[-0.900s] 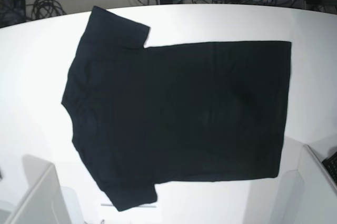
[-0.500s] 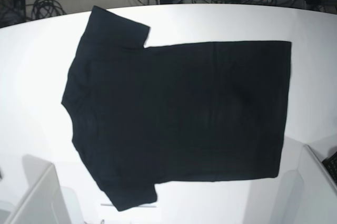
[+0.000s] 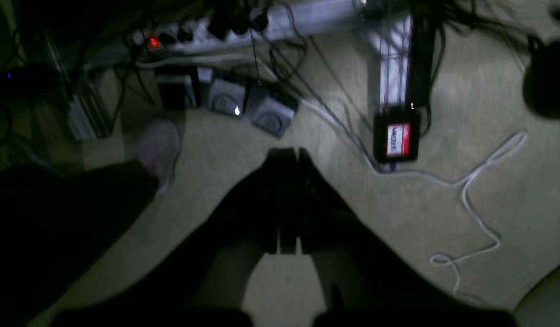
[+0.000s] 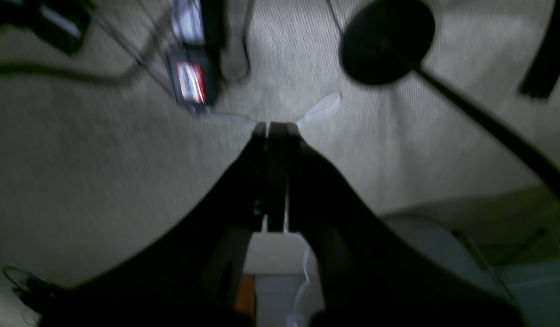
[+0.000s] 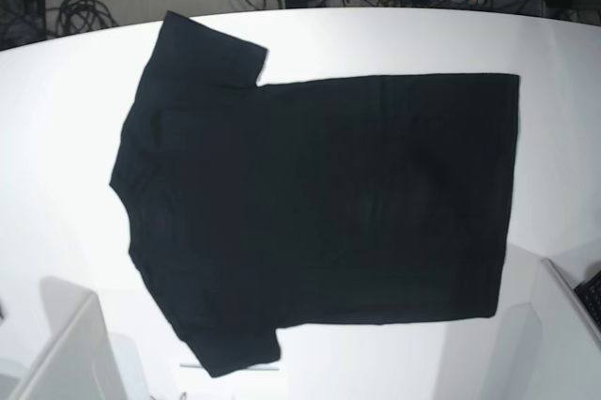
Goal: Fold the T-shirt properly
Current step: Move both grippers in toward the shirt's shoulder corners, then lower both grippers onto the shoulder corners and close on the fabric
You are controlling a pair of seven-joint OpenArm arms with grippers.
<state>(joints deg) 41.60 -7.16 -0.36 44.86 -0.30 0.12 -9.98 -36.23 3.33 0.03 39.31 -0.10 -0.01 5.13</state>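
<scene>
The black T-shirt (image 5: 310,203) lies flat and spread on the white table (image 5: 56,137) in the base view, collar to the left, hem to the right, plain side up. No print or label shows. Neither gripper shows in the base view. In the left wrist view my left gripper (image 3: 287,156) is shut and empty, hanging over the floor. In the right wrist view my right gripper (image 4: 271,129) is shut and empty, also over the floor. The shirt is out of both wrist views.
Cables (image 5: 80,15) and a power strip (image 3: 225,27) lie on the floor behind the table. A black round base with a pole (image 4: 386,41) stands on the carpet. White box edges (image 5: 554,325) sit at the table's near corners.
The white gripper parts seen at the top edge of the base view have moved up out of the frame. The T-shirt has not moved.
</scene>
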